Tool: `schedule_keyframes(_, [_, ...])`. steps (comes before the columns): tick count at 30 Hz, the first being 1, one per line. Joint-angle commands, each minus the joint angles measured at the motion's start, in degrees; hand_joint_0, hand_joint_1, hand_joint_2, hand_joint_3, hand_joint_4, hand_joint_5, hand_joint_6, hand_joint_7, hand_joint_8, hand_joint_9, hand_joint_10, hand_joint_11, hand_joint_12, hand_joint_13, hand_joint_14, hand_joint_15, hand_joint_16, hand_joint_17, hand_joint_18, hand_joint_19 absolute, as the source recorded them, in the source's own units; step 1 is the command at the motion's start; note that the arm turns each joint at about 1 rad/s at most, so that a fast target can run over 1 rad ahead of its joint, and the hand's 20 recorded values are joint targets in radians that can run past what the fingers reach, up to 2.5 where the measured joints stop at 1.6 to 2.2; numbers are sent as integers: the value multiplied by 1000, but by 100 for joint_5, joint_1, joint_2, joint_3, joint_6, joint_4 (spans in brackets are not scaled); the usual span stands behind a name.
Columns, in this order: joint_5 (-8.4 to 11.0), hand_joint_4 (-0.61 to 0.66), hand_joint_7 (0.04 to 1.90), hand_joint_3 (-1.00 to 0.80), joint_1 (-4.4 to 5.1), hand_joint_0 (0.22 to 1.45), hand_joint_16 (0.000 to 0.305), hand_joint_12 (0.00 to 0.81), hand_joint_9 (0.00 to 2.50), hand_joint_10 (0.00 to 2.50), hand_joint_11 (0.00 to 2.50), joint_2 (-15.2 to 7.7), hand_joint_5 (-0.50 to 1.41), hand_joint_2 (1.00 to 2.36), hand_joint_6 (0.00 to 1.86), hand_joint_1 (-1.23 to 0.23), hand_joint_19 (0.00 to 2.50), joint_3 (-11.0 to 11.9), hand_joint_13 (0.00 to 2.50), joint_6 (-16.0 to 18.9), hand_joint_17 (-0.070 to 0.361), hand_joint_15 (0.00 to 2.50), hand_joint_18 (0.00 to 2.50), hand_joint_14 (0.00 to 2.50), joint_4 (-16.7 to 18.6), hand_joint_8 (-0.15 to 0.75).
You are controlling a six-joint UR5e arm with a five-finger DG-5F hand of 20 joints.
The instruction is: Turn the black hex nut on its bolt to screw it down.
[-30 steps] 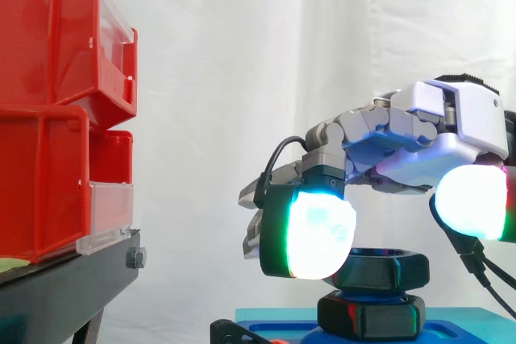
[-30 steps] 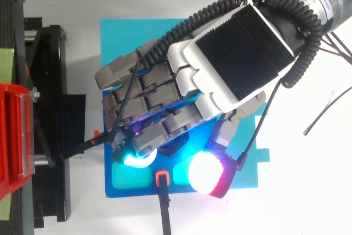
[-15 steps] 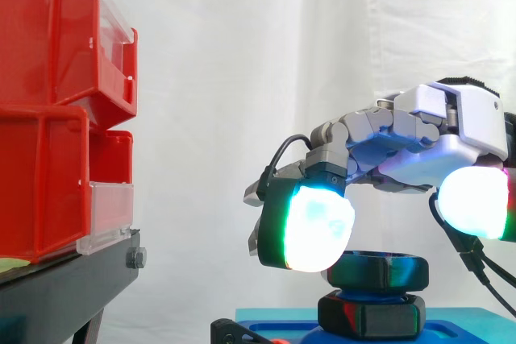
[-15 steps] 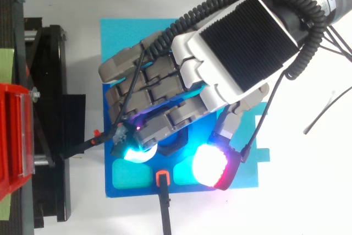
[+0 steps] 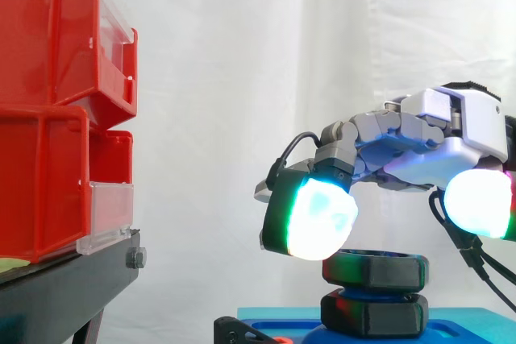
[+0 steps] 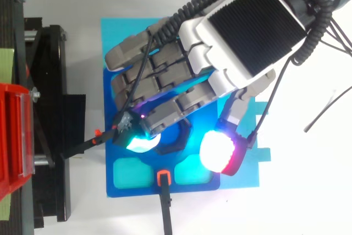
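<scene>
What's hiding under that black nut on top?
Under the black hex nut sits another black hex-shaped piece, standing on the blue base. The bolt running through them is blue and can be seen in the gap between them.

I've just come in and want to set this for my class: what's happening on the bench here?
A robot hand, reaching in from the right of the side view, is poised over a black hex nut threaded on an upright bolt. The bolt stands on a blue base. Below the nut sits a lower black hex piece, with what looks like a thin gap between them, so the nut seems not fully screwed down. Red bins on a black stand are off to the left.
</scene>
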Motion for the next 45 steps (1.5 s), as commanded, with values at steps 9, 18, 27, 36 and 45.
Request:
schedule_keyframes(9, [-256,206,968,-500,-200,500,50,311,553,9,413,-2,-162,1000,601,-368,303,-124,574,17,113,212,484,8,258,280])
schedule_keyframes(18, [-371,208,975,-500,-332,501,50,308,551,9,408,-2,-161,1000,599,-369,307,-133,564,123,113,207,484,7,390,279])
schedule_keyframes(27, [-432,211,981,-500,-323,500,50,303,554,9,413,7,-158,1000,596,-372,305,-107,562,800,113,203,491,7,785,280])
schedule_keyframes(36, [-247,218,978,-500,-130,501,50,310,554,9,410,7,-158,1000,598,-373,312,157,584,1345,113,225,495,8,1110,280])
schedule_keyframes(45, [245,216,969,-500,222,502,50,314,558,9,415,-2,-158,1000,597,-375,311,157,602,852,113,238,503,8,891,282])
